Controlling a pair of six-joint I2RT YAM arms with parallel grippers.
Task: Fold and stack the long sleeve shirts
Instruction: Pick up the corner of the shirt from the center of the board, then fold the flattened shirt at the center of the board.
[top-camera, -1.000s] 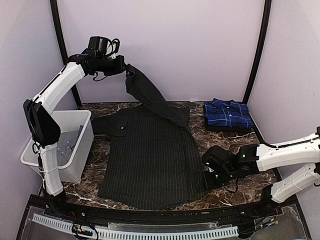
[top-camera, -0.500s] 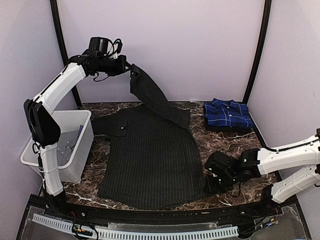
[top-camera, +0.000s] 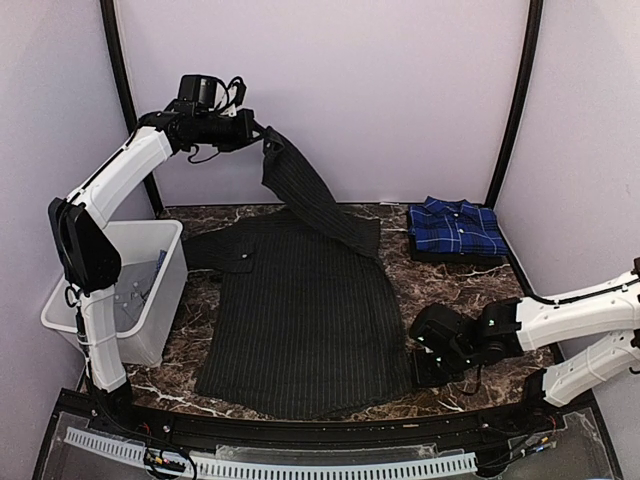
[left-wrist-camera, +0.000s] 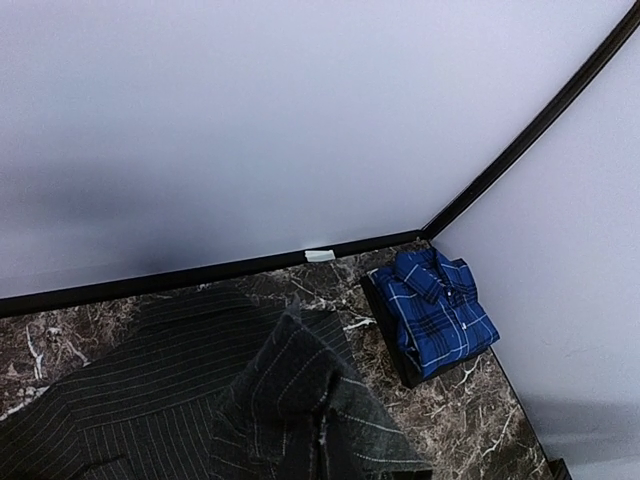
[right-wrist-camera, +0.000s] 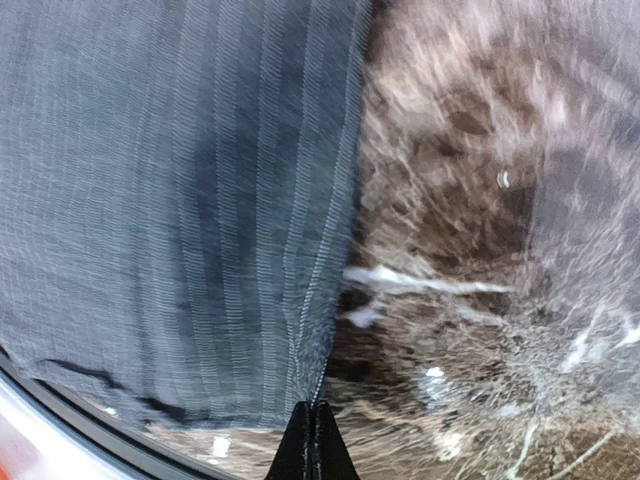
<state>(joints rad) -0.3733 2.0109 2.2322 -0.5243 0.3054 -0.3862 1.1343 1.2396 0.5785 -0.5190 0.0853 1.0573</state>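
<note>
Black pinstripe shirt (top-camera: 300, 330) lies flat on the bench (top-camera: 455, 290), left of the folded plaid shirt (top-camera: 455, 228). Left jaws clamp its raised sleeve, now slightly nearer the plaid shirt. Right jaws have re-clenched, apparently on the hem corner. Sleeve fold underway.

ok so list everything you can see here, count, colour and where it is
black pinstriped shirt: 1, black with pale stripes, spread flat mid-table
sleeve: 1, same cloth, held up off the table
plaid shirt: 1, blue and navy, folded, far right corner
bin: 1, white, left edge of the table
table: 1, dark marble
left tool: 1, black, high at far left, shut on the sleeve
right tool: 1, black, low at the shirt's near right corner, shut on its edge
</note>
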